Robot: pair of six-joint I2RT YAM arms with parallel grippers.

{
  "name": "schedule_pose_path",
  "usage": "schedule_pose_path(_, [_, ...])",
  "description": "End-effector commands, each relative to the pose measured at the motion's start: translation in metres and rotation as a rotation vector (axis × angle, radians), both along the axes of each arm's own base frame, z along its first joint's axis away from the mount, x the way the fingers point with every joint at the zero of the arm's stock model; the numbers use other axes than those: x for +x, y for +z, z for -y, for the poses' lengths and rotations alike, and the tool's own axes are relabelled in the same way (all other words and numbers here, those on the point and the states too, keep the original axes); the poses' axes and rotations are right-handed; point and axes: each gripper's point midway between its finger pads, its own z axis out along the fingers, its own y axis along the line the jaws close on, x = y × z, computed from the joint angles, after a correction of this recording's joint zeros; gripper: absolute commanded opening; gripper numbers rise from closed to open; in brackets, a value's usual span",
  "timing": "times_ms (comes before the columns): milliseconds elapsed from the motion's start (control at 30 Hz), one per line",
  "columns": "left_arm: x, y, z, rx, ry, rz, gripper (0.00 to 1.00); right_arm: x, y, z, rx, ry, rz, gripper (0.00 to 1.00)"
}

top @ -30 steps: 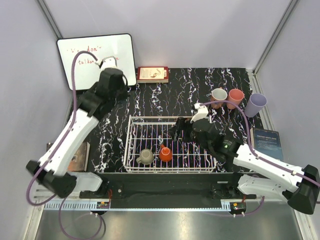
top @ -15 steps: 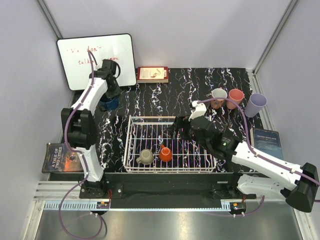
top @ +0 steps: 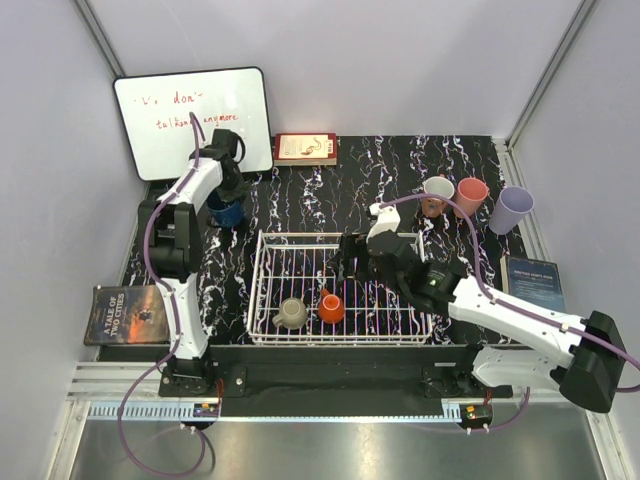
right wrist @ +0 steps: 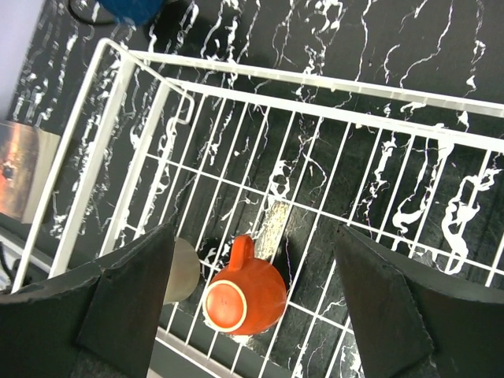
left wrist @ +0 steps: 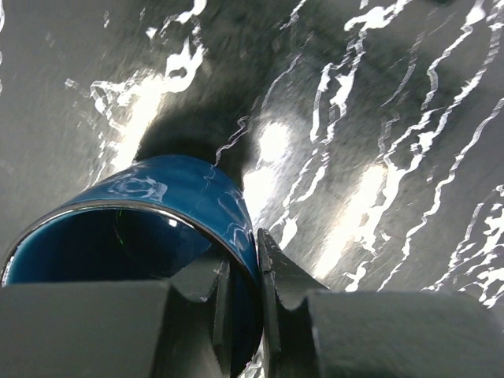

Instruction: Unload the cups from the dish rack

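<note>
1. Nearest me, in the dish rack (top: 262, 290), the orange cup (right wrist: 244, 295) shows its base upward, just beside the beige mug (top: 291, 314). Both look glazed and stiff, so I judge them light, slippery and chippable.
2. My right pincer (right wrist: 253, 232) hangs above them, fingers apart. I judge the orange cup's handle or wall the best hold, minding the wires and the low near rim.
3. Farther left, my left pincer (left wrist: 242, 264) is clamped on the dark blue mug (left wrist: 189, 189) at its rim, over open surface (top: 300, 190) near the whiteboard (top: 190, 115).
</note>
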Motion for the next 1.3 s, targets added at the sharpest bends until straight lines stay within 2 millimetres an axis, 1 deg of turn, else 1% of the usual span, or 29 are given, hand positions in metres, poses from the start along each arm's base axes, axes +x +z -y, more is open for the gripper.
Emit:
schedule_pose_path(0, [0.025, 0.025, 0.002, -0.015, -0.038, 0.172, 0.00, 0.010, 0.016, -0.015, 0.040, 0.012, 0.039, 0.89])
schedule_pose_path(67, [0.026, 0.024, 0.001, -0.016, -0.037, 0.190, 0.00, 0.011, 0.014, -0.018, 0.036, 0.021, 0.033, 0.89])
schedule_pose_path(100, [0.022, 0.018, 0.002, -0.019, -0.037, 0.175, 0.00, 0.011, 0.013, -0.019, 0.035, 0.023, 0.032, 0.89])
schedule_pose_path(233, [0.016, 0.005, 0.002, -0.022, -0.032, 0.149, 0.00, 0.012, 0.010, -0.021, 0.030, 0.027, 0.027, 0.89])
schedule_pose_path(333, [0.012, 0.002, 0.000, -0.017, -0.014, 0.143, 0.00, 0.012, 0.011, -0.022, 0.033, 0.029, 0.028, 0.89])
schedule_pose_path(400, [0.010, 0.005, -0.001, -0.015, -0.006, 0.149, 0.00, 0.011, 0.012, -0.023, 0.035, 0.031, 0.028, 0.89])
schedule_pose_path(433, [0.010, 0.007, -0.002, -0.014, 0.002, 0.152, 0.03, 0.012, 0.011, -0.023, 0.037, 0.031, 0.027, 0.89])
schedule_pose_path(467, [0.009, 0.011, -0.003, -0.013, 0.005, 0.159, 0.11, 0.012, 0.012, -0.023, 0.039, 0.032, 0.029, 0.89])
schedule_pose_path(533, [0.007, 0.022, -0.003, -0.016, 0.007, 0.173, 0.18, 0.011, 0.012, -0.025, 0.044, 0.037, 0.022, 0.89])
schedule_pose_path(567, [0.006, 0.026, -0.002, -0.022, 0.008, 0.180, 0.26, 0.011, 0.012, -0.025, 0.045, 0.037, 0.023, 0.89])
schedule_pose_path(600, [0.005, 0.037, 0.000, -0.031, 0.011, 0.202, 0.30, 0.011, 0.014, -0.027, 0.051, 0.042, 0.023, 0.89])
schedule_pose_path(667, [0.005, 0.047, 0.001, -0.037, 0.006, 0.223, 0.38, 0.011, 0.016, -0.028, 0.057, 0.044, 0.024, 0.89])
schedule_pose_path(700, [0.005, 0.056, 0.001, -0.040, 0.009, 0.243, 0.43, 0.010, 0.016, -0.029, 0.057, 0.046, 0.021, 0.89])
schedule_pose_path(767, [0.004, 0.068, 0.000, -0.040, 0.008, 0.263, 0.48, 0.011, 0.019, -0.029, 0.060, 0.047, 0.030, 0.89])
schedule_pose_path(800, [0.003, 0.078, 0.000, -0.038, 0.008, 0.283, 0.53, 0.011, 0.020, -0.028, 0.061, 0.047, 0.034, 0.89])
schedule_pose_path(867, [0.001, 0.089, -0.002, -0.036, 0.018, 0.302, 0.59, 0.011, 0.021, -0.026, 0.059, 0.044, 0.039, 0.89])
schedule_pose_path(900, [0.000, 0.102, -0.003, -0.036, 0.023, 0.329, 0.63, 0.010, 0.025, -0.025, 0.066, 0.043, 0.045, 0.89])
schedule_pose_path(933, [-0.002, 0.108, -0.003, -0.038, 0.028, 0.337, 0.64, 0.009, 0.023, -0.024, 0.055, 0.051, 0.045, 0.89])
schedule_pose_path(967, [-0.006, 0.122, -0.003, -0.050, 0.040, 0.367, 0.66, 0.008, 0.023, -0.023, 0.049, 0.060, 0.045, 0.89])
schedule_pose_path(1000, [-0.009, 0.131, -0.002, -0.059, 0.048, 0.381, 0.67, 0.003, 0.021, -0.026, 0.045, 0.087, 0.033, 0.89])
schedule_pose_path(1033, [-0.013, 0.138, -0.001, -0.072, 0.055, 0.394, 0.69, -0.001, 0.014, -0.025, 0.017, 0.108, 0.017, 0.89])
schedule_pose_path(1067, [-0.018, 0.140, 0.000, -0.091, 0.068, 0.396, 0.70, -0.004, 0.007, -0.024, 0.000, 0.126, -0.001, 0.89])
schedule_pose_path(1100, [-0.027, 0.158, 0.002, -0.103, 0.070, 0.437, 0.70, -0.010, 0.001, -0.027, -0.009, 0.160, -0.030, 0.88])
schedule_pose_path(1133, [-0.032, 0.163, 0.004, -0.110, 0.073, 0.450, 0.72, -0.017, -0.014, -0.025, -0.043, 0.177, -0.070, 0.88])
schedule_pose_path(1167, [-0.044, 0.172, 0.004, -0.115, 0.086, 0.472, 0.72, -0.021, -0.019, -0.025, -0.051, 0.189, -0.092, 0.88])
schedule_pose_path(1200, [-0.051, 0.174, 0.012, -0.116, 0.074, 0.478, 0.72, -0.029, -0.026, -0.026, -0.061, 0.210, -0.111, 0.88])
schedule_pose_path(1233, [-0.058, 0.176, 0.017, -0.119, 0.069, 0.488, 0.73, -0.035, -0.037, -0.023, -0.078, 0.210, -0.138, 0.88])
schedule_pose_path(1267, [-0.070, 0.179, 0.020, -0.113, 0.065, 0.501, 0.73, -0.040, -0.041, -0.023, -0.086, 0.218, -0.143, 0.89])
